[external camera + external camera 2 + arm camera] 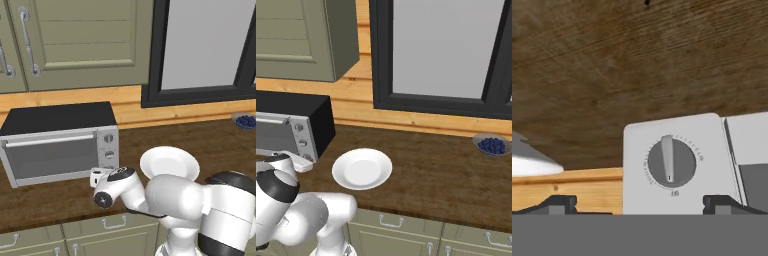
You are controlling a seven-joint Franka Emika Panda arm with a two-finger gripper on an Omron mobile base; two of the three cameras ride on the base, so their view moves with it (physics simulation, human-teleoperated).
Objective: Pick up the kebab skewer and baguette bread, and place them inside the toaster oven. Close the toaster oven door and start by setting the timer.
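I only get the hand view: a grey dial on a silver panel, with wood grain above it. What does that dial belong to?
Observer: A toaster oven with a black top. Your dial is one of three knobs stacked on its right side.
Operator: Is its door open?
Observer: No, the toaster oven door is shut, with its bar handle along the top edge.
Operator: What is the white shape at my left edge?
Observer: A white plate with nothing on it, standing on the counter just right of the oven.
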